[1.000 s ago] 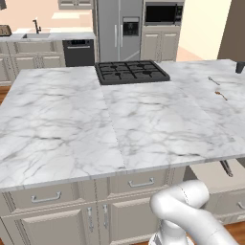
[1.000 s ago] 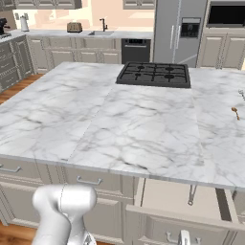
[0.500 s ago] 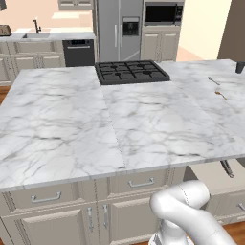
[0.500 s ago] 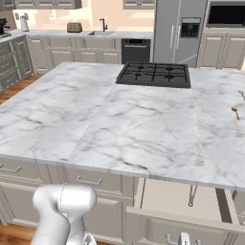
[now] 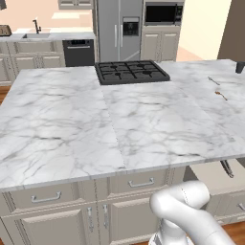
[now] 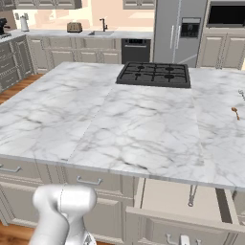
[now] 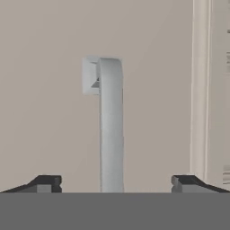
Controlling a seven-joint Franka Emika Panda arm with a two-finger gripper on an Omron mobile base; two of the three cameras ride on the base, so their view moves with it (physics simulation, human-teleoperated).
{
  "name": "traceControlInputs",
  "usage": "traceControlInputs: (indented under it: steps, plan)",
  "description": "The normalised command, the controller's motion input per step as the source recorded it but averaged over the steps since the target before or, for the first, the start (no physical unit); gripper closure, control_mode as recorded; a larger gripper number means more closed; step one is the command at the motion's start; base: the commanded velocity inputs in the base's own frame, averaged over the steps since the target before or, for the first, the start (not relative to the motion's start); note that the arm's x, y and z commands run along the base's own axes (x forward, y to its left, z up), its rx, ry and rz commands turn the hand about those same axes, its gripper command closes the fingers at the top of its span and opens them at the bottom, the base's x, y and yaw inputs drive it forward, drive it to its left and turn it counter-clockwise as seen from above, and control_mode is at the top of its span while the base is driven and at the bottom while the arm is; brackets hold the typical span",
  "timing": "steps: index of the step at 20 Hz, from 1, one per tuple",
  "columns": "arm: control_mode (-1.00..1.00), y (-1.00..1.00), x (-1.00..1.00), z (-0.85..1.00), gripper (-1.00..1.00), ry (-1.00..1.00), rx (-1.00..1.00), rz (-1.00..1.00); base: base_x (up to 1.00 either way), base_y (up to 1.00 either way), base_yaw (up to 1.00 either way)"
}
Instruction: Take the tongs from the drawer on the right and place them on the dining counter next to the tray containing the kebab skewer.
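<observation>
The drawer stands pulled out under the right end of the dining counter, its pale inside showing. The slim dark-grey tongs lie lengthwise in it, and they appear again as the tongs at the right edge of the left base view. In the hand view my gripper is open, its dark fingertips wide apart. A silver bar handle on a beige front runs between them, close up. The tray and the kebab skewer are out of view.
A black gas hob sits at the back of the marble slab. A thin brown spoon and a thin silver-grey cutlery piece lie near its right end. Shut drawers and cabinet doors line the front below. My white elbow is low beside them.
</observation>
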Motion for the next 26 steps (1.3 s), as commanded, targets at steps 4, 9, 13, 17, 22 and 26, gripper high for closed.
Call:
traceControlInputs:
  steps: [4,9,13,17,22,26]
  plan:
    - [-1.0,0.0,-0.37,0.0,-1.0,0.0,0.0,0.0,0.0,0.0,0.0]
    - [-1.0,0.0,-0.41,0.11,-1.0,0.0,-0.01,0.0,0.0,0.0,0.0]
    - [-1.0,0.0,-0.31,0.29,-1.0,0.0,-0.01,0.0,0.0,0.0,0.0]
    - [-1.0,0.0,-0.34,0.38,-1.0,0.0,-0.01,0.0,0.0,0.0,0.0]
    - [-1.0,0.0,-0.39,0.34,-1.0,0.0,-0.01,0.0,0.0,0.0,0.0]
    - [-1.0,0.0,-0.26,0.3,-1.0,0.0,-0.02,0.0,0.0,0.0,0.0]
